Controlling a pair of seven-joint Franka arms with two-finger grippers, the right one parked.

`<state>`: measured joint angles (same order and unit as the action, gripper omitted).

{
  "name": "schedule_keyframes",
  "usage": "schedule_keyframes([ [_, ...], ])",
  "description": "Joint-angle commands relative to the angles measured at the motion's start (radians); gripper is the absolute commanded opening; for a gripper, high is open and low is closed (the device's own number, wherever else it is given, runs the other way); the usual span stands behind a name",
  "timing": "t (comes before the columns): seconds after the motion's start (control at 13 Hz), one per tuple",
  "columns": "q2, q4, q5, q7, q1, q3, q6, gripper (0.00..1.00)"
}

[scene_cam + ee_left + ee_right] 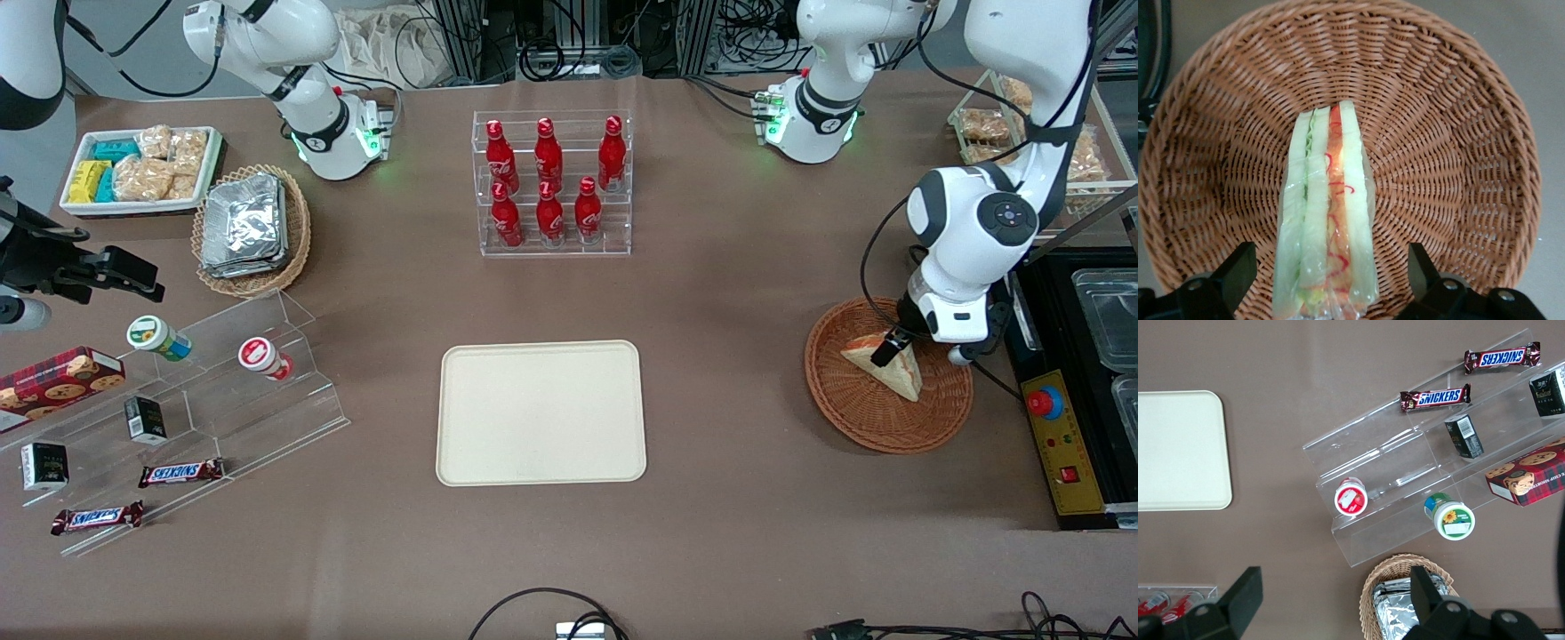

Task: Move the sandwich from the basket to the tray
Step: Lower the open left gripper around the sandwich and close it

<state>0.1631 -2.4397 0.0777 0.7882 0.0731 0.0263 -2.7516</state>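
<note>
- Left arm [978, 222] is reaching down over the basket [853, 418] at the working arm's end of the table, its forearm coming down steeply and the wrist pointing into the basket.
- Gripper [892, 347] is hovering above the basket, right above the sandwich [889, 366], over the wedge's end farther from the front camera.
- Wrist view: gripper [1331, 277] is standing wide, one finger [1238, 270] on each side of the sandwich [1328, 220], with clear gaps between the pads and the wrap; the fingers are not touching it.
- Sandwich is lying in the basket [1458, 133] on the wicker floor, standing on a bread edge so the filling edge faces up at the wrist camera: pale bread slices, a green layer on one side, an orange-red layer on the other, clear wrap over all.
- Front view: the wedge is lying near the middle of the basket, its point aimed toward the front camera.
- Tray [540, 413] is sitting flat at table centre, well apart from the basket, toward the parked arm's end from it, nothing on it.
- Bottle rack [553, 182] with red bottles is standing farther from the front camera than the tray.
- Tray [1178, 450] is also showing in the right wrist view, bare.
</note>
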Motion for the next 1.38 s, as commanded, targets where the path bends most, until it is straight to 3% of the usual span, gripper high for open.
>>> schedule_keyframes([
  [0.0, 0.027, -0.027, 0.016, 0.025, 0.004, 0.003, -0.081, 1.00],
  [0.15, 0.039, -0.028, 0.019, 0.023, 0.005, 0.001, -0.094, 1.00],
  [0.23, 0.041, -0.028, 0.024, 0.022, 0.005, 0.001, -0.094, 0.95],
  [0.31, 0.041, -0.028, 0.025, 0.020, 0.005, 0.003, -0.094, 0.84],
  [0.54, 0.038, -0.028, 0.033, 0.002, 0.004, 0.003, -0.094, 0.39],
  [0.69, 0.030, -0.028, 0.033, -0.077, 0.008, 0.003, -0.082, 0.26],
  [1.0, -0.031, -0.016, 0.033, -0.275, 0.010, 0.001, 0.033, 0.18],
  [1.31, -0.085, -0.005, 0.031, -0.490, 0.007, 0.004, 0.075, 0.18],
])
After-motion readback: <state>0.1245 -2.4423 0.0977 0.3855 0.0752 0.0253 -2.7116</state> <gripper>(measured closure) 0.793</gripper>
